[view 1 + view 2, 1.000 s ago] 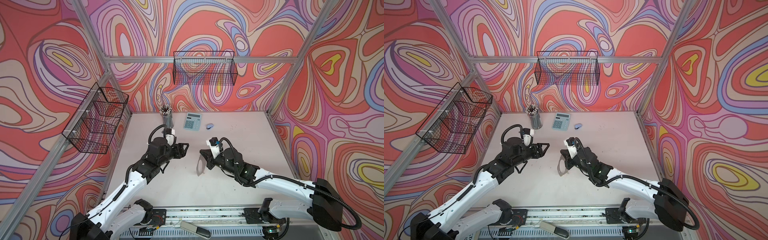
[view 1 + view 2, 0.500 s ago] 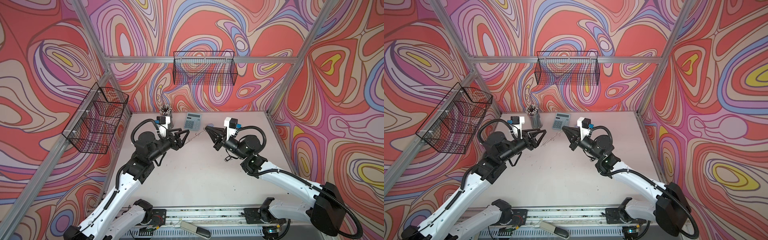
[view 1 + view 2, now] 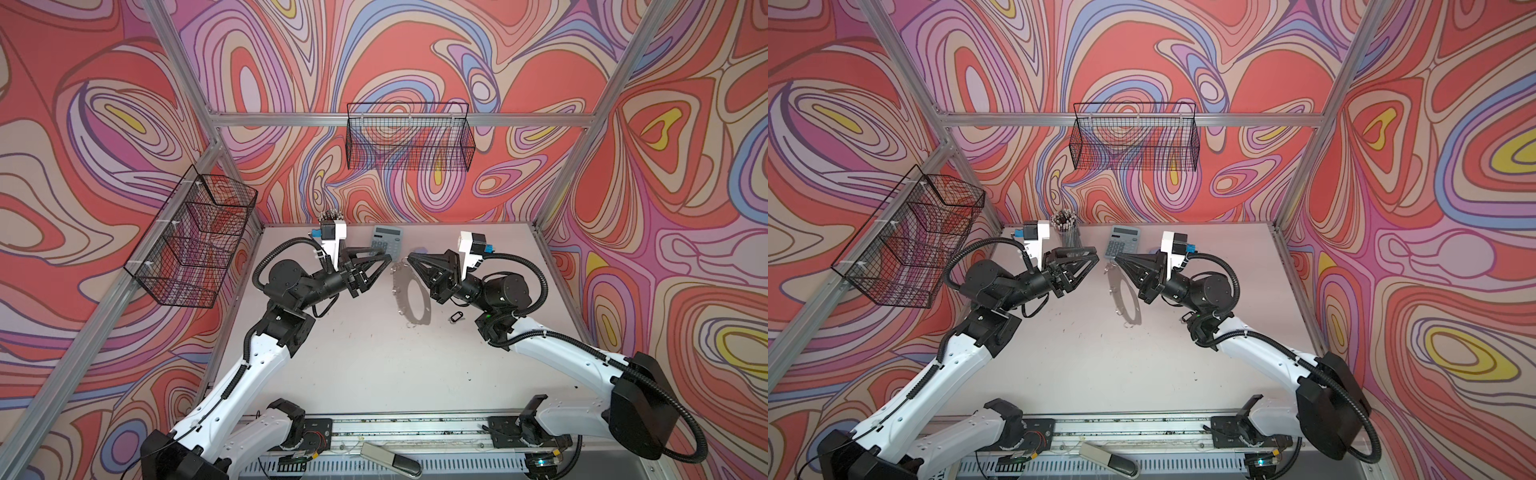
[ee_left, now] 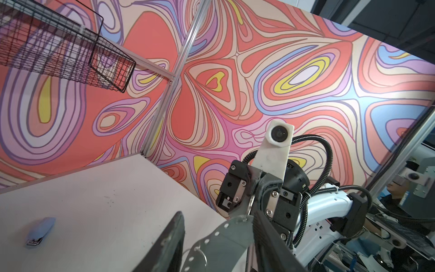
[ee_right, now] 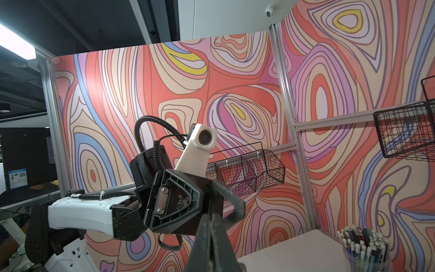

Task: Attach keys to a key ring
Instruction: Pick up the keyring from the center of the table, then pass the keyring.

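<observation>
While right tool (image 3: 409,256) pinches key ring (image 3: 397,286) aloft, left tool (image 3: 381,268) half-open, empty, beside rim; close squarely on band, no twisting; keys (image 3: 456,316) lie on desk (image 3: 374,353).

Bright, even light; soft shadows; edges warped.

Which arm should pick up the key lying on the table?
Left, probably. The right gripper is shut on the key ring, held up; the left gripper is open and holds nothing, though the key lies nearer the right arm.
</observation>
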Controlling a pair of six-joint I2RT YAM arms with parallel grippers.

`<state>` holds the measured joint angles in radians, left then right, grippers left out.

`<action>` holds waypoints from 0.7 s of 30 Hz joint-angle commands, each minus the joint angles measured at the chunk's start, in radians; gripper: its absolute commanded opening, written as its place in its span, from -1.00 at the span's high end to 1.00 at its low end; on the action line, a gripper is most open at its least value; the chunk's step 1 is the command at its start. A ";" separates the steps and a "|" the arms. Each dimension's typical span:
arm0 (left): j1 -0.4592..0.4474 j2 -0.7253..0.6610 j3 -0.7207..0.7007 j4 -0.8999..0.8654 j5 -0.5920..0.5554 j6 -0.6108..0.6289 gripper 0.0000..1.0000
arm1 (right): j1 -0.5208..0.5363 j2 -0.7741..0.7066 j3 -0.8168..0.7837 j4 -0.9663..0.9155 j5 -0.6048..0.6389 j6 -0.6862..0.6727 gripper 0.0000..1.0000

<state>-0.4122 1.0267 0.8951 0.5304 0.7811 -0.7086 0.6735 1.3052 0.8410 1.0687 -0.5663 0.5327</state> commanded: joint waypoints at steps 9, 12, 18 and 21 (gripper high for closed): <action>-0.026 0.041 0.001 0.157 0.085 -0.037 0.14 | -0.006 0.058 0.032 0.198 -0.010 0.173 1.00; -0.047 0.056 0.012 0.148 0.104 -0.020 0.19 | -0.007 0.064 0.035 0.202 -0.015 0.180 1.00; -0.072 0.060 0.026 0.059 0.085 0.049 0.24 | -0.006 0.055 0.036 0.196 -0.018 0.181 1.00; -0.078 0.064 0.025 0.088 0.077 0.038 0.24 | -0.006 0.052 0.036 0.189 -0.027 0.183 1.00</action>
<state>-0.4828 1.0897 0.8906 0.6060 0.8589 -0.6895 0.6689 1.3727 0.8524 1.2198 -0.5774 0.6949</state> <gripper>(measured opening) 0.382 0.048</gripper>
